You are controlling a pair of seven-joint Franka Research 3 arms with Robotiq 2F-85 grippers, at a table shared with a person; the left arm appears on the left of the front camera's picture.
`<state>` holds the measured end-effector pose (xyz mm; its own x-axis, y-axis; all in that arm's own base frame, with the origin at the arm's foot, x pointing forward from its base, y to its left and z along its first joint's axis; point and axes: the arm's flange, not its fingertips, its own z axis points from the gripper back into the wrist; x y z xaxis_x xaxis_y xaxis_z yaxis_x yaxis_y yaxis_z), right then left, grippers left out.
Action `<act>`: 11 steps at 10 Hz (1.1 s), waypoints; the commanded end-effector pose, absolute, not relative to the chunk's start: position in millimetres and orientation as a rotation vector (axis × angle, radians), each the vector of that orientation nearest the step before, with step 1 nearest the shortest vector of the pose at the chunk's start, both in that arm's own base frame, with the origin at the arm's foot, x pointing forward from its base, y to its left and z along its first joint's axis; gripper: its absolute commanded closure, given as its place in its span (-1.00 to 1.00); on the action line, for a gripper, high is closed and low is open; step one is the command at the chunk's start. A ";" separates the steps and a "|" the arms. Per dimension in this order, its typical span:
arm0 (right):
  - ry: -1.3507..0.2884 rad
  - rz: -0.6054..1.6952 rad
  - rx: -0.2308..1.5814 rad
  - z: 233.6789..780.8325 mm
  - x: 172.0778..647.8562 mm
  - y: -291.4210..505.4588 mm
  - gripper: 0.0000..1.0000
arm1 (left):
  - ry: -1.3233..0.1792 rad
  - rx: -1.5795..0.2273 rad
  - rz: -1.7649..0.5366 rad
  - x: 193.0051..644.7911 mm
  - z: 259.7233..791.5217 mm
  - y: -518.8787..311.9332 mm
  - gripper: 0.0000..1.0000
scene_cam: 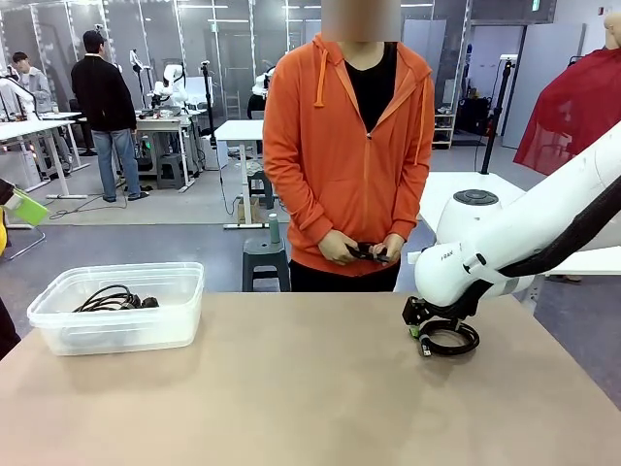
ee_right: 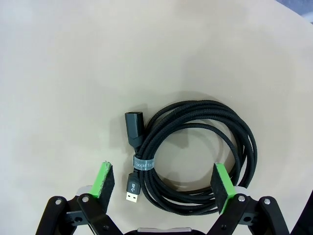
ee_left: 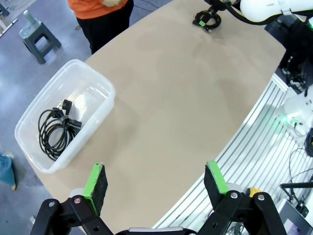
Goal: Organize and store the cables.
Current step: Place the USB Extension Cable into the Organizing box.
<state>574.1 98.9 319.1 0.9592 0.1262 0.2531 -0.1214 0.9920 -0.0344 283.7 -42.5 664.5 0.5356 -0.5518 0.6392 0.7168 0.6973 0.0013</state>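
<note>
Coil [ee_right: 195, 110]: lies flat on table [ee_right: 58, 58], bound by strap [ee_right: 143, 164], just under right gripper [ee_right: 162, 178], spread wide, empty.
Left gripper [ee_left: 154, 181]: likewise spread, empty, well above bin [ee_left: 95, 85] with one cable [ee_left: 56, 132] inside.
Hands [scene_cam: 364, 250]: possibly winding another.
Advice: descend straight, pinch at strap, lift all loops together.

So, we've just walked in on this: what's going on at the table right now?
The robot's right hand is open over a coiled black cable lying on the table, not yet gripping it. A stored cable lies in the clear bin. The left hand hangs open above the table. The person's hands hold something small and dark.
</note>
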 end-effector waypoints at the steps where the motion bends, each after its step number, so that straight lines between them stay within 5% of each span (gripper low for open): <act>1: -0.262 0.092 -0.023 307.8 572.7 102.2 -1.00 | -0.659 -0.278 -0.773 283.7 666.2 -42.6 -1.00; 6: -0.247 0.070 -0.012 287.2 578.3 109.5 -1.00 | -0.659 -0.278 -0.773 283.7 666.2 -42.6 -1.00; 7: -0.250 0.070 -0.008 285.8 578.2 109.9 -0.82 | -0.659 -0.278 -0.773 283.7 666.2 -42.6 -1.00; 8: -0.254 0.065 -0.004 286.1 578.3 109.6 -0.04 | -0.659 -0.278 -0.773 283.7 666.2 -42.6 -1.00; 9: -0.261 0.061 -0.001 288.2 578.0 110.3 0.38 | -0.659 -0.278 -0.773 283.7 666.2 -42.6 -1.00; 10: -0.263 0.066 -0.001 290.2 578.1 111.8 1.00 | -0.659 -0.278 -0.773 283.7 666.2 -42.6 -1.00; 11: -0.262 0.066 -0.003 290.7 578.7 112.9 1.00 | -0.659 -0.278 -0.773 283.7 666.2 -42.6 -1.00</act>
